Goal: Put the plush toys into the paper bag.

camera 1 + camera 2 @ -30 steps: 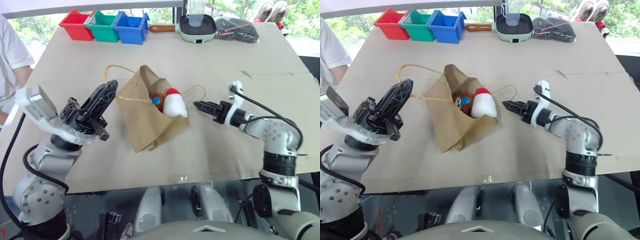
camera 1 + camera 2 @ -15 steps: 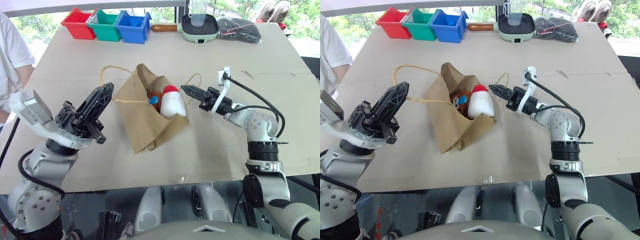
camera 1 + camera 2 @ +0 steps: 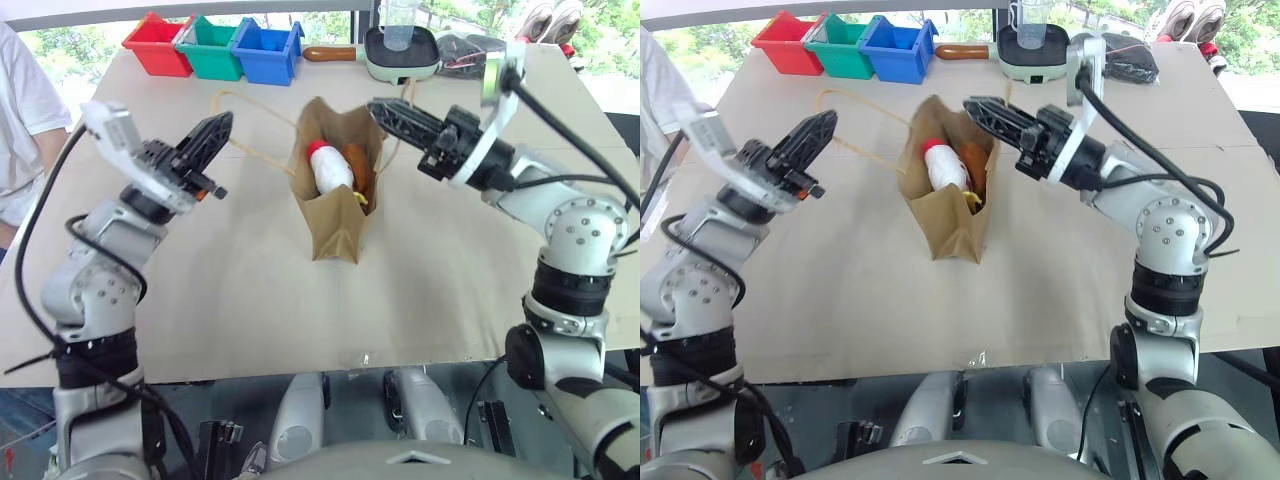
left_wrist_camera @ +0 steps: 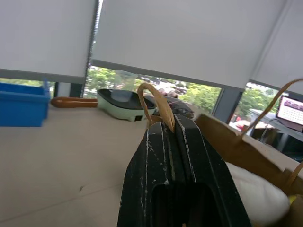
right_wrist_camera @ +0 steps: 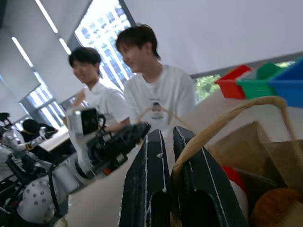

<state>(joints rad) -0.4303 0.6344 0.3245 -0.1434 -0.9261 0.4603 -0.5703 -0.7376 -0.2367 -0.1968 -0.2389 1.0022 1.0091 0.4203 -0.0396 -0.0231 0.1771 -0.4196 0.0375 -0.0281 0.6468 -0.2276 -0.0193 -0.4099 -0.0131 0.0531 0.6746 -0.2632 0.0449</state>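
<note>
I have the plain brown kraft paper bag point(image 3: 338, 190) standing upright between my two arms on the pale tabletop point(image 3: 250, 290), mouth facing up. My left gripper point(image 3: 219, 130) is clamped shut on one twisted paper loop handle point(image 4: 156, 106), which runs from the bag's mouth out to that side. My right gripper point(image 3: 978, 106) is also closed, with the other loop handle point(image 5: 222, 123) pinched between its fingers just above the bag's rim.

Both plush toys are inside already: the white oval toy with the red tip point(image 3: 327, 167) stands on end, its long axis running down into the bag, red tip just above the opening, and the brown lump toy point(image 3: 360, 170) sits tucked beside it on my right.

The bag sits nearer my right gripper, so I judge any settling turns on that arm.
</note>
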